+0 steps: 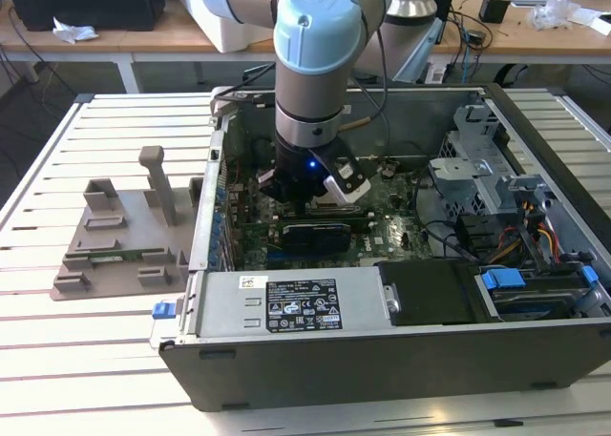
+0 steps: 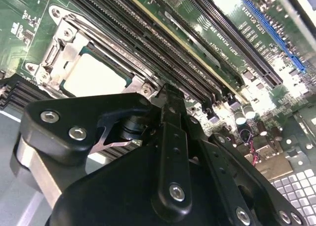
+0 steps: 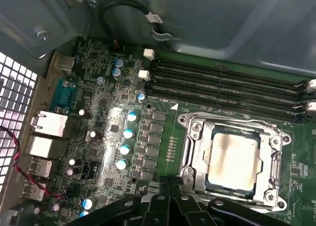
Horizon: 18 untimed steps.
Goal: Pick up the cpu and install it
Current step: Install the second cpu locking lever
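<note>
First wrist view: cpu (image 3: 232,158) sits in its socket (image 3: 190,159), tool (image 3: 170,206) beside it, grip state unclear.

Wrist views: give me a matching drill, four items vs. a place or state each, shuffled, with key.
Items
1. cpu
2. memory slots
3. hand
4. grey holder tray

Place or state
A. on the slatted table, outside the computer case
B. long, dark, in parallel rows beside the socket
C. lying flat inside the metal socket frame
D. black linkage above the motherboard, close to the socket, holding nothing

Pairs: 1-C, 2-B, 3-D, 4-A

The tray is matched from the exterior view; the rest from both wrist views.
</note>
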{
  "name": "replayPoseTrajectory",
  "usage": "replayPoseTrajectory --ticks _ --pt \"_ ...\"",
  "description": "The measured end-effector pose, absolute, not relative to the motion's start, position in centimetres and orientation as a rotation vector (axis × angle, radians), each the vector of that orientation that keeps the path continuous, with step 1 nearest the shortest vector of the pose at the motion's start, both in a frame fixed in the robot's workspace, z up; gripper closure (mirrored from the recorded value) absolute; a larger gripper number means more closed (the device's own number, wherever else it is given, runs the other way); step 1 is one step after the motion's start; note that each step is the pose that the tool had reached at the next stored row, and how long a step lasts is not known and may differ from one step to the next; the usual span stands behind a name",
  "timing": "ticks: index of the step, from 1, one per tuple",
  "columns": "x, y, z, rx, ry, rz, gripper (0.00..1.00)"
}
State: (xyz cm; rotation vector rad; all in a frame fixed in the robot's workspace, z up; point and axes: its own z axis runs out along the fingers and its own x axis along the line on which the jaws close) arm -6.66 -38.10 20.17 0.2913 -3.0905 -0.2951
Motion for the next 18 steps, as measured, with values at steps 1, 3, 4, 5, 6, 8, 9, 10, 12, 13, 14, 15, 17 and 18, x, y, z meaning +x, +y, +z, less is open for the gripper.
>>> replayPoseTrajectory --ticks 1,3,4,5,6,8,9,10,12,13,14,15,17,18 --pt "-6.59 -38.10 20.00 0.290 -3.087 -0.299 0.89" --pt "-6.53 -38.09 19.91 0.290 -3.084 -0.301 0.89" --pt "-6.50 -38.05 19.88 0.289 -3.083 -0.302 0.89" --pt "-6.46 -38.05 19.87 0.290 -3.083 -0.303 0.89" --pt "-6.42 -38.04 19.81 0.289 -3.082 -0.304 0.89" --pt "-6.37 -38.05 19.71 0.288 -3.079 -0.305 0.89" --pt "-6.37 -38.06 19.67 0.288 -3.078 -0.308 0.89" --pt "-6.35 -38.18 19.66 0.289 -3.078 -0.309 0.89" --pt "-6.35 -38.37 19.63 0.288 -3.078 -0.310 0.89" --pt "-6.35 -38.46 19.63 0.288 -3.078 -0.310 0.89" --pt "-6.35 -38.52 19.63 0.289 -3.078 -0.310 0.89" --pt "-6.36 -38.55 19.65 0.288 -3.078 -0.309 0.89" --pt "-6.36 -38.57 19.89 0.288 -3.078 -0.309 0.89" --pt "-6.36 -38.55 20.19 0.289 -3.078 -0.307 0.89"
